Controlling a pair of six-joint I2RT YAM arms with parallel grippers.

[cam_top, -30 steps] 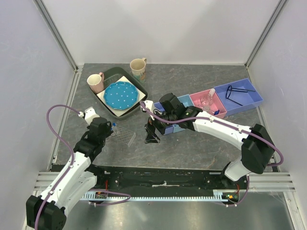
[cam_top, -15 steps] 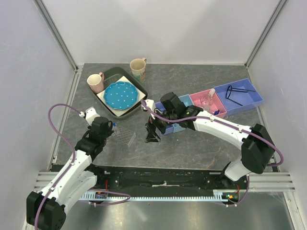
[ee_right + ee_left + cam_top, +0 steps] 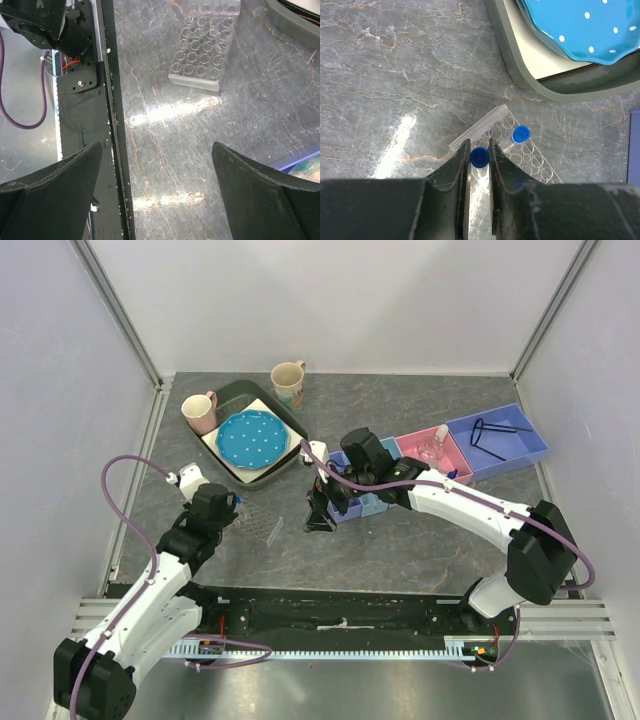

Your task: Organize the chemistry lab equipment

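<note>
Overhead, the left claw [image 3: 228,506] is seen lowered at the near end of a clear rack [image 3: 262,524] on the worktop [image 3: 400,550], and the right claw [image 3: 318,518] is held just past the rack's other end. Behind the right claw, a small flask [image 3: 435,445] is kept in a pink bin [image 3: 412,452], and a black wire frame [image 3: 497,430] in a purple bin [image 3: 530,448] farther off. From the left wrist, the left claw [image 3: 479,150] is found narrowed onto a blue-capped tube [image 3: 479,157], its cap pinched between both fingers over the rack [image 3: 532,162]; whether its lower end sits in a hole cannot be told. A second blue-capped tube [image 3: 521,134] is seated just ahead and to the right, with a grey tray [image 3: 520,75] and dotted plate [image 3: 580,25] beyond. From the right wrist, the right claw [image 3: 156,167] is spread wide with nothing held, and the rack [image 3: 205,45] lies ahead, apart from it.
</note>
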